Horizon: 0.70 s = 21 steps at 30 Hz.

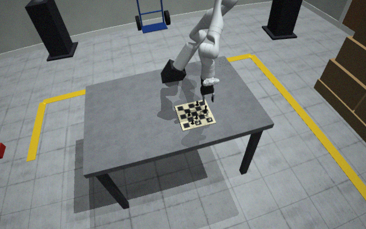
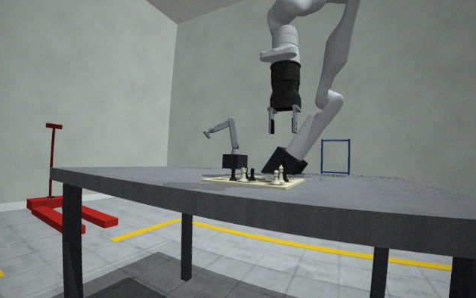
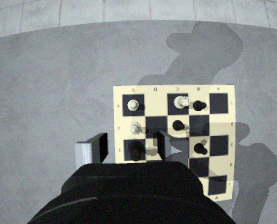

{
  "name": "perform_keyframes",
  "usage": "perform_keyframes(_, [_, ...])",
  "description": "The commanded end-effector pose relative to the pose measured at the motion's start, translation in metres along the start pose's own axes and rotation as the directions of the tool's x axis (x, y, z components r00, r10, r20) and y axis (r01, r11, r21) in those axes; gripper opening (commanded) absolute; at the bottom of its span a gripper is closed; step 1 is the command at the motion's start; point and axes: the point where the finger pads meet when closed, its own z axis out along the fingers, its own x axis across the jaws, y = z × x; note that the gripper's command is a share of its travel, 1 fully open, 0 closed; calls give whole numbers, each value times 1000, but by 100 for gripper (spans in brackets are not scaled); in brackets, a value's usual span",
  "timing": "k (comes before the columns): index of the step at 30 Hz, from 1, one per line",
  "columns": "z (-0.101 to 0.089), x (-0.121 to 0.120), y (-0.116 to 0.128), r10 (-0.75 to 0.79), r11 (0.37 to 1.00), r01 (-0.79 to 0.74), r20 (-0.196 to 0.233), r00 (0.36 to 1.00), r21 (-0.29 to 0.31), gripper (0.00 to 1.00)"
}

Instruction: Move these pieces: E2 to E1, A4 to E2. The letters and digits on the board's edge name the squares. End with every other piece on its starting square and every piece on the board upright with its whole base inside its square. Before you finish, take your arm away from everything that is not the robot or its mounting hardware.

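Observation:
The small chessboard (image 1: 194,117) lies on the grey table, right of centre, with several black and white pieces standing upright on it. My gripper (image 1: 208,99) is open and empty, raised well above the board's far edge. In the side view the gripper (image 2: 283,130) hangs clear above two white pieces (image 2: 279,175) at the board's right end; black pieces (image 2: 233,174) stand at the left end. In the wrist view the open fingers frame the left edge of the board (image 3: 178,136). The square letters are too small to read.
The arm's black base (image 1: 172,74) stands on the table behind the board. A second small arm (image 2: 230,145) shows behind the table in the side view. The table edge lies close in front of the board.

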Motion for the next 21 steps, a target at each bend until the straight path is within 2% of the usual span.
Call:
perform_keyframes(1, [-16,1,-4,-1,1000,1,-6,1000,15,100])
perform_keyframes(4, [-21,1,-4,-1,1000,1,-6,1000,15,100])
perform_keyframes(13, [-52,1,-4,-1,1000,1,-6,1000,15,100])
perform_keyframes(21, [-56,1,-3,-1,1000,1,-6,1000,15,100])
